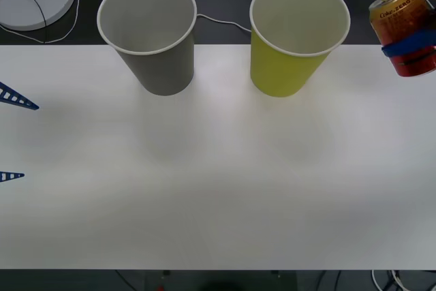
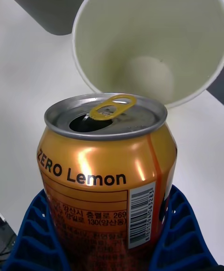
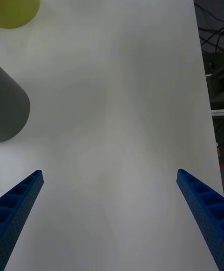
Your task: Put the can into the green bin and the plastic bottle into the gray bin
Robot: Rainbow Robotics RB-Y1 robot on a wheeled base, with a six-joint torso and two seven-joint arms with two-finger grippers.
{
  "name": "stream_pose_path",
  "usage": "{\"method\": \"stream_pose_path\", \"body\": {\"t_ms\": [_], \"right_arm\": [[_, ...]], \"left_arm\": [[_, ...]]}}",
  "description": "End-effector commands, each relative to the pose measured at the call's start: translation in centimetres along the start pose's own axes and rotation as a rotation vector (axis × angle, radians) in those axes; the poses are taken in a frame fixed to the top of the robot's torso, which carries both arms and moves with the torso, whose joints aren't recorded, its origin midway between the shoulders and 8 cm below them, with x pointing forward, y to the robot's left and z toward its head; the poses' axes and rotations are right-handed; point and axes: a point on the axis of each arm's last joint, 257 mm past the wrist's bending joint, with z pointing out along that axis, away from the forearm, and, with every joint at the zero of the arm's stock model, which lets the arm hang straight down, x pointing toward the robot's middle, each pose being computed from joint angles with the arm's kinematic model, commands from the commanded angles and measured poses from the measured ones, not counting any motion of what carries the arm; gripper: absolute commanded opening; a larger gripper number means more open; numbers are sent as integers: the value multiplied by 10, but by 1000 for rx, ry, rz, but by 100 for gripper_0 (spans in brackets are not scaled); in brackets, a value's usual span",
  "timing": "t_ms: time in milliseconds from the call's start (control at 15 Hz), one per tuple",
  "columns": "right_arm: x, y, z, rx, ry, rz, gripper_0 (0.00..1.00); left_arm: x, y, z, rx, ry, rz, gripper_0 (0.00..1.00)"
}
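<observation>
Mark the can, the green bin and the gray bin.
can [image 2: 105, 168]: right wrist view, on its orange side wall.
green bin [image 1: 279, 69]: front view, on its outer yellow-green wall.
gray bin [image 1: 163, 66]: front view, on its outer gray wall.

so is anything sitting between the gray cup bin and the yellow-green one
Nothing. In the front view, bare white table separates the gray paper-cup bin from the yellow-green paper-cup bin; a thin white cable runs behind them.

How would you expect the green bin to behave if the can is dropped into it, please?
The green bin looks like thin paper and holds nothing, so it is probably light. Its base is narrower than its rim, so an off-centre hit from the can might tip it.
</observation>
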Motion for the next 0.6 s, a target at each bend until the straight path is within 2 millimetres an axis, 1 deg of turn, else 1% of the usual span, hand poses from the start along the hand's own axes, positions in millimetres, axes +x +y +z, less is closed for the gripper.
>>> {"method": "stream_pose_path", "body": {"t_ms": [67, 333, 600], "right_arm": [[-22, -10, 8, 15, 29, -24, 0], [-56, -21, 24, 35, 42, -39, 0], [-95, -38, 50, 121, 33, -87, 0]], "left_arm": [[0, 0, 0, 0, 0, 0, 100], [0, 0, 0, 0, 0, 0, 100], [0, 0, 0, 0, 0, 0, 100]]}}
